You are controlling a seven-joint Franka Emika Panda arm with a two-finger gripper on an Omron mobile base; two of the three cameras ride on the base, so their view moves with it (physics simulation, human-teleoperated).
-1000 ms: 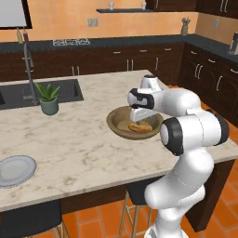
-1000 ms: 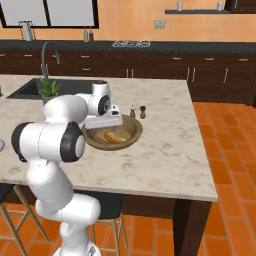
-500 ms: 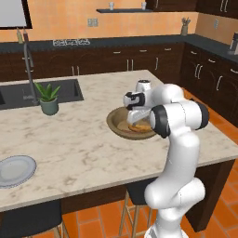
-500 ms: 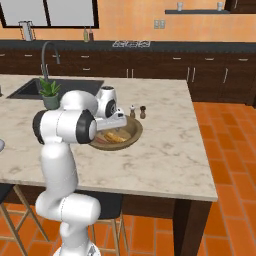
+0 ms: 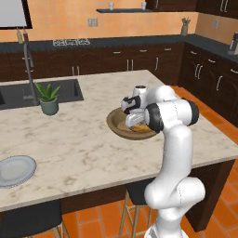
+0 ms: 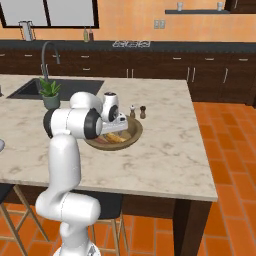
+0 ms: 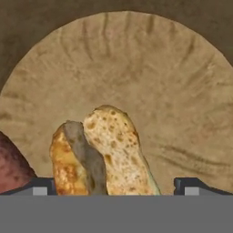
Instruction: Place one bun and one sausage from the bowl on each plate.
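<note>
Looking down into the bowl (image 7: 136,59) from the hand cam: wide, shallow, olive-brown, with a wood-grain look and faint darker streaks fanning out from the middle. Sitting on the marble counter (image 5: 79,144) near its right side, just in front of the arm.

Bun (image 7: 120,150) lying in the bowl right between the fingertips (image 7: 43,185), golden-tan, toasty speckles, pale crumb, rounded end pointing away from the camera. Looking split lengthwise, or possibly two buns side by side with a darker shadowed gap between; hard to tell which. Touching the bowl floor, not lifted.

Sausage (image 7: 13,166) peeking in at the left edge of the hand view, reddish-brown, mostly cut off. Counting one for sure; more possibly hidden under the hand.

Gripper (image 7: 116,189) hovering low over the bowl, jaws spread wide, straddling the bun on both sides and not pinching anything.

Plate (image 5: 16,169) resting at the near left corner of the counter, light grey, flat, slightly raised rim, well apart from the bowl. Counting one whole plate in the left view; a sliver of something pale at the left edge of the right view, too little showing to call.

Also hanging around: one potted plant (image 5: 49,98) by the sink (image 5: 42,93), plus two small shakers (image 6: 137,111) standing just behind the bowl in the right view.
</note>
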